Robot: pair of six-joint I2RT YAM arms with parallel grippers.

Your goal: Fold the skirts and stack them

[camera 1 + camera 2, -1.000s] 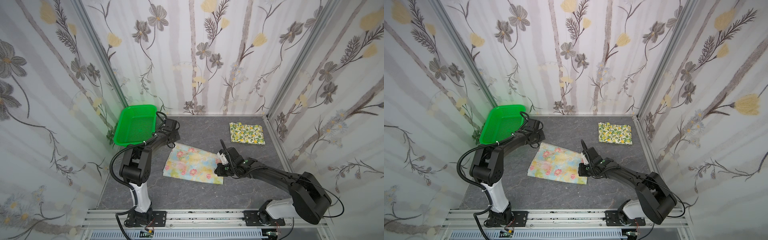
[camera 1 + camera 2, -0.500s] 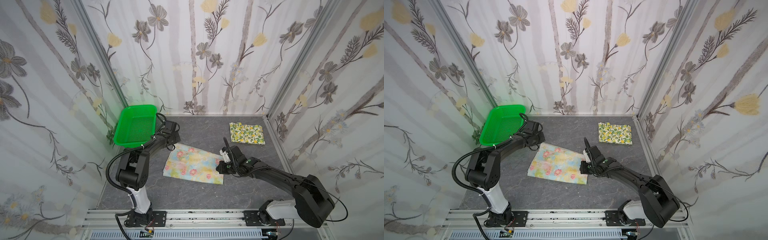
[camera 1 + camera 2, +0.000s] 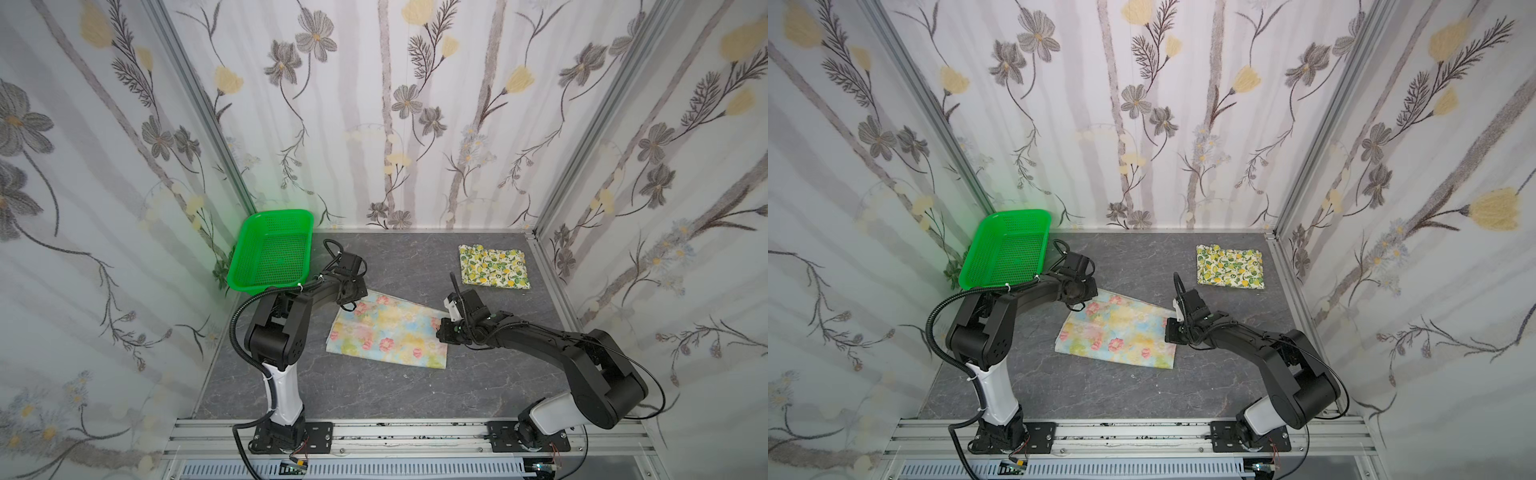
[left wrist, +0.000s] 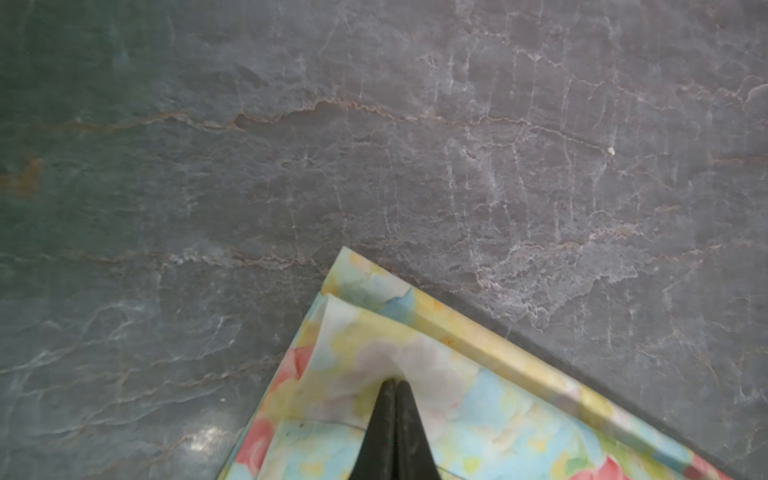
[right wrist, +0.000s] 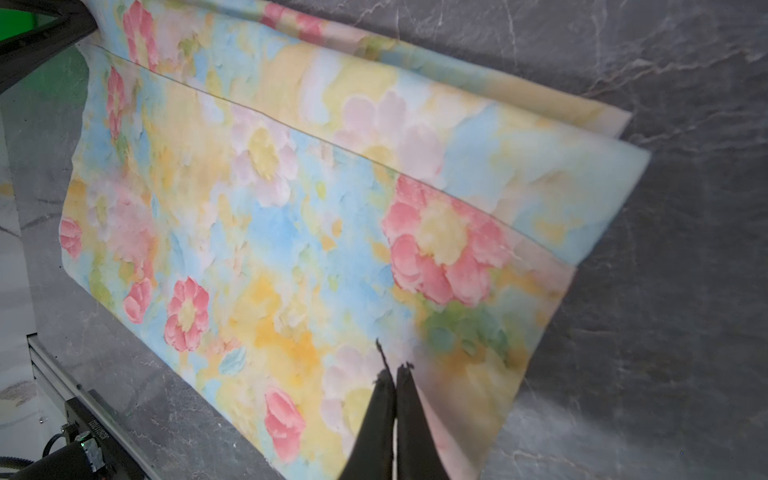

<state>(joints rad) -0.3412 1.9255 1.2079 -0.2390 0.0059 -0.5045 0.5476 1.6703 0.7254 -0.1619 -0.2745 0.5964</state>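
Both left gripper and right gripper hover closed over pastel skirt near green basket

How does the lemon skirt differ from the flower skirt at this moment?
The lemon skirt lies folded small near the back right corner; the flower skirt is spread larger in the middle. The lemon skirt is untouched, while the left gripper and the right gripper hover closed over the flower skirt at opposite ends. Both are printed cloth on the grey table.
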